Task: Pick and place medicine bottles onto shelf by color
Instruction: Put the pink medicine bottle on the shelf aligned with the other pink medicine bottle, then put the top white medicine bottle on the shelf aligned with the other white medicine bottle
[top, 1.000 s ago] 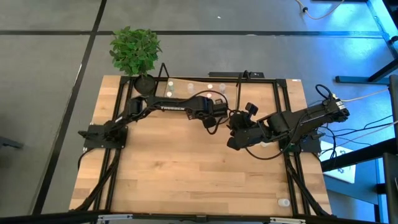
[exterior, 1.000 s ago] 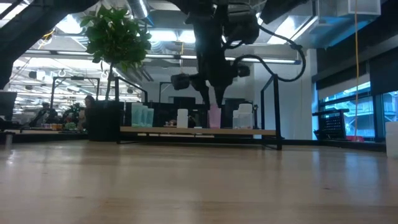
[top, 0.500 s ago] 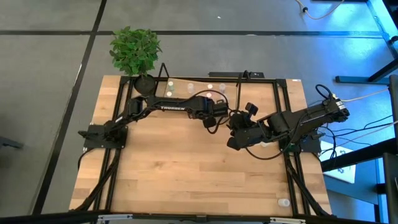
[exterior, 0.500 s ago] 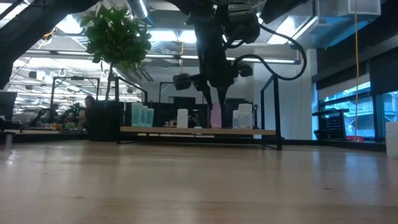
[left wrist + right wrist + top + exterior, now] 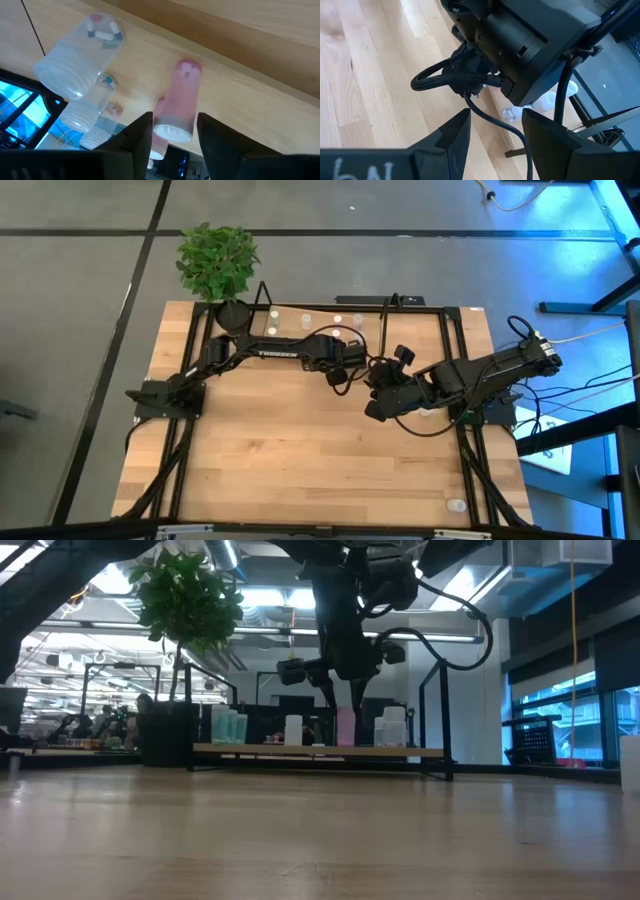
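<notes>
The shelf [image 5: 250,750] runs along the table's far edge, with medicine bottles upright on it. Green-tinted ones [image 5: 228,726] stand at its left, then a white one [image 5: 293,730], two pink ones [image 5: 345,727] and clear ones [image 5: 392,727]. My left gripper [image 5: 343,700] reaches down over the shelf and is open. Its fingers stand on either side of the front pink bottle [image 5: 180,100] with a slim gap each side. My right gripper [image 5: 372,408] hovers open above the table's middle right, nothing between its fingers [image 5: 455,130].
A potted plant [image 5: 217,260] stands at the shelf's left end. Three clear bottles [image 5: 75,60] with pills stand close beside the pink ones. One loose bottle [image 5: 456,505] sits near the table's front right corner. My left arm's wrist and cable [image 5: 470,80] lie just ahead of my right gripper.
My left gripper has opened and let go of the front pink bottle, which stays upright on the shelf. Its fingers have spread to either side of the bottle without the hand shifting.
</notes>
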You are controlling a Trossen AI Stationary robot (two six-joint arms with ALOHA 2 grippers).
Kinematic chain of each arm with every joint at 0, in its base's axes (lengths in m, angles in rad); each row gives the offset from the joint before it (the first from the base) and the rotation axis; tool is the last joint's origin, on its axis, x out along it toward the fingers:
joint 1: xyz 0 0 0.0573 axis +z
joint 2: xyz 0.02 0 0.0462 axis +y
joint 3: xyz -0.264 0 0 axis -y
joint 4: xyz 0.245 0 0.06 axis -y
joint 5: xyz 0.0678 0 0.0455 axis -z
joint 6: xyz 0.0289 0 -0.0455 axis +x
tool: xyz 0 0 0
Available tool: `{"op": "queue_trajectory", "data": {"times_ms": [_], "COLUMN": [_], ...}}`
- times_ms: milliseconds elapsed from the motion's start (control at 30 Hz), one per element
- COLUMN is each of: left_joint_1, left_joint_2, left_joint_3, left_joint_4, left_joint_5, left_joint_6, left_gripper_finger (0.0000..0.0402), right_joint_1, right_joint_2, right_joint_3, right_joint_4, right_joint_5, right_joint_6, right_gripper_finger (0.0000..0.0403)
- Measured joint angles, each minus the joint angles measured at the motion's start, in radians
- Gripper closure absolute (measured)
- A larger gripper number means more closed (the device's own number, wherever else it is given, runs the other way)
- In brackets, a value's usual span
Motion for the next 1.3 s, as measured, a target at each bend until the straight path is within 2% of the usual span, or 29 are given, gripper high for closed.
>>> {"op": "queue_trajectory", "data": {"times_ms": [433, 833, 1300], "left_joint_1": [0.000, 0.001, 0.000], "left_joint_2": [0.000, 0.000, -0.003], "left_joint_3": [0.000, 0.000, -0.001], "left_joint_4": [0.014, 0.024, 0.023], "left_joint_5": [-0.024, -0.025, -0.105], "left_joint_6": [-0.028, -0.035, -0.116], "left_gripper_finger": [0.0229, 0.0160, 0.0155], "right_joint_1": [0.000, 0.000, 0.000], "right_joint_2": [0.000, 0.000, 0.000], "right_joint_3": [0.000, 0.000, 0.000], "right_joint_4": [0.001, 0.001, 0.002], "right_joint_5": [0.000, 0.000, 0.000], "right_joint_6": [0.001, 0.000, 0.000], "right_gripper_finger": [0.0222, 0.0222, 0.0222]}}
